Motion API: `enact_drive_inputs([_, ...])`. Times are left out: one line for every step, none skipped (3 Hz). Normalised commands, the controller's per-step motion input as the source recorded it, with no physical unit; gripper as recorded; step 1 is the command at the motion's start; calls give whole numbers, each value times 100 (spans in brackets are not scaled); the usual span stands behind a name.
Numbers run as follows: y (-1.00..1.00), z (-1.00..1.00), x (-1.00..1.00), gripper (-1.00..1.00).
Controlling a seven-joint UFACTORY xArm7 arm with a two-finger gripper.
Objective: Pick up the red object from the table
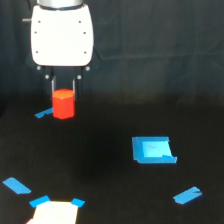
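Observation:
The red object (63,103) is a small bright red-orange block in the upper left of the exterior view. It sits between the two dark fingers of my gripper (63,89), which hangs from the white arm housing (61,34) above. The gripper is shut on the block's top part. The block's lower edge seems to hover just above the black table (115,190), next to a blue tape strip (45,113), though contact with the table cannot be told for certain.
A blue square patch (153,150) lies right of centre. Blue tape strips lie at lower left (16,185) and lower right (187,195). A pale sheet with blue taped corners (54,212) sits at the bottom edge.

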Motion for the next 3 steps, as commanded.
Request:
enact_drive_inputs([89, 76, 11, -100])
enact_drive_inputs([-53, 100, -76, -61])
enact_drive_inputs([-100, 55, -71, -100])
